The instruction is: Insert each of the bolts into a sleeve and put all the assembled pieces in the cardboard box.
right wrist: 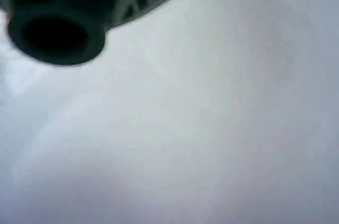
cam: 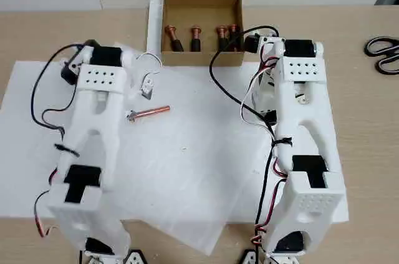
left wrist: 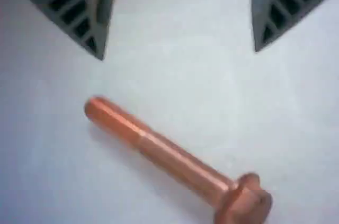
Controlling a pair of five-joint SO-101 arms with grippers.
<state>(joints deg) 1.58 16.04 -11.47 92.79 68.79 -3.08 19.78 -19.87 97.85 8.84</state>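
Observation:
A copper bolt [cam: 149,113] lies loose on the white foam sheet [cam: 187,164], its flanged head toward the left arm. My left gripper [left wrist: 177,23] hangs open just above the sheet, with the bolt [left wrist: 169,155] a short way beyond its dark ribbed fingers [left wrist: 87,15]; in the high view this gripper [cam: 146,86] sits just behind the bolt. My right gripper [right wrist: 63,1] is shut on a black sleeve [right wrist: 55,36], whose hollow end faces the camera above the sheet. The cardboard box [cam: 202,59] at the back holds several bolts fitted into sleeves [cam: 195,38].
Scissors [cam: 383,53] lie on the wooden table at the far right. The right arm [cam: 299,89] stands close to the box's front right corner. Black cables [cam: 215,73] loop over the sheet between the arms.

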